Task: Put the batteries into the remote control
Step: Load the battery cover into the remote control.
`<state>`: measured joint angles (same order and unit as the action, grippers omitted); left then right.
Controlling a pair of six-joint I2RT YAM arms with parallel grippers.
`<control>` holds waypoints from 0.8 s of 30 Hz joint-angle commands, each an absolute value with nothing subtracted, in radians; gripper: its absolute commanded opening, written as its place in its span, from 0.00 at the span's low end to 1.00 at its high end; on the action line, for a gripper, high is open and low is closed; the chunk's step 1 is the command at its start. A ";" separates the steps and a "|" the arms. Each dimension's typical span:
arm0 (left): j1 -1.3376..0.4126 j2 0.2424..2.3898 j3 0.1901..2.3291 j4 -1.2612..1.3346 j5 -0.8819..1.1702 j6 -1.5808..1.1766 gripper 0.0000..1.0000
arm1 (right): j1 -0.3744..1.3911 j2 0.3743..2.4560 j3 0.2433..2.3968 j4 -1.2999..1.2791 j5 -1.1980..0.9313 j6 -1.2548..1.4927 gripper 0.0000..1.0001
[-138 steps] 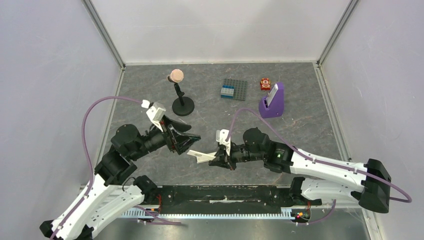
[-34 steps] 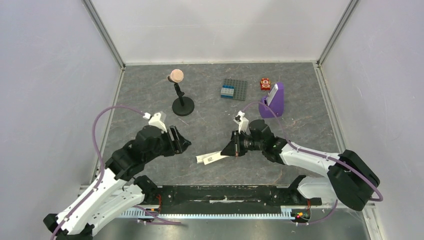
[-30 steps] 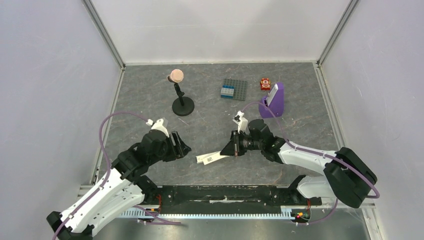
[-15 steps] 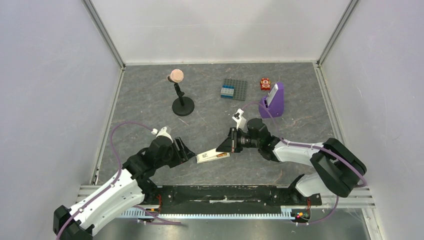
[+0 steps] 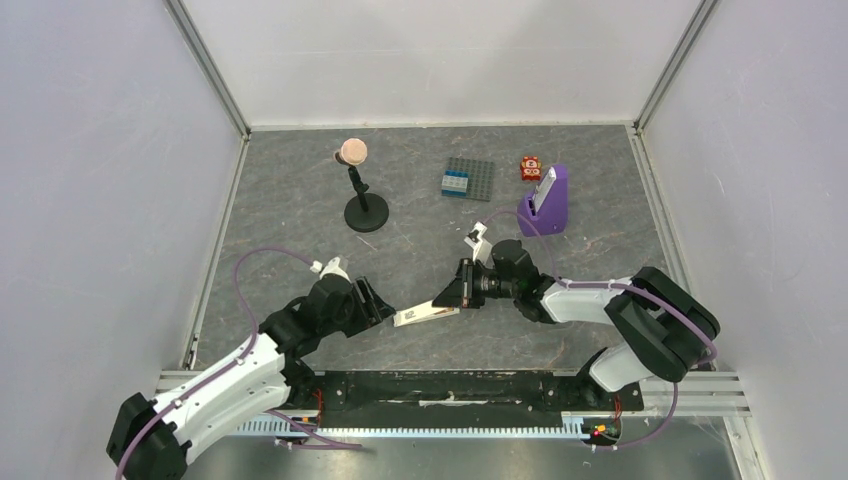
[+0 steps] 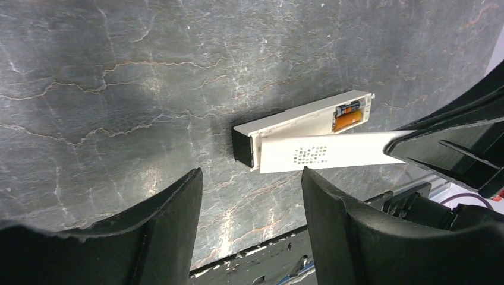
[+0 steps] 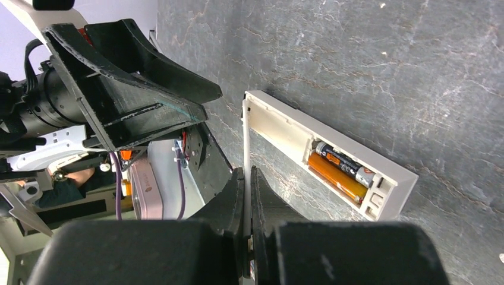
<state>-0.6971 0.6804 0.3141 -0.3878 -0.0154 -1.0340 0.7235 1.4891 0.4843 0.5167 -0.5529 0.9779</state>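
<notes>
The white remote control lies back-up on the grey table, its recess open. An orange battery and a dark grey battery lie side by side in it. My right gripper is shut on a thin white cover plate and holds it edge-on beside the remote. My left gripper is open and empty just short of the remote's dark end. From above, the remote lies between the left gripper and the right gripper.
At the back stand a black stand with a pink ball, a grey studded plate, a red toy and a purple wedge stand. A black rail runs along the near edge.
My left arm has swung in toward the remote's left end, gripper open. My right gripper has moved down and toward the back, still holding the cover plate.
</notes>
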 commanded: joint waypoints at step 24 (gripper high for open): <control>-0.700 0.748 0.278 -0.268 -0.006 -1.067 0.67 | 0.688 1.567 0.409 0.785 -0.597 1.191 0.00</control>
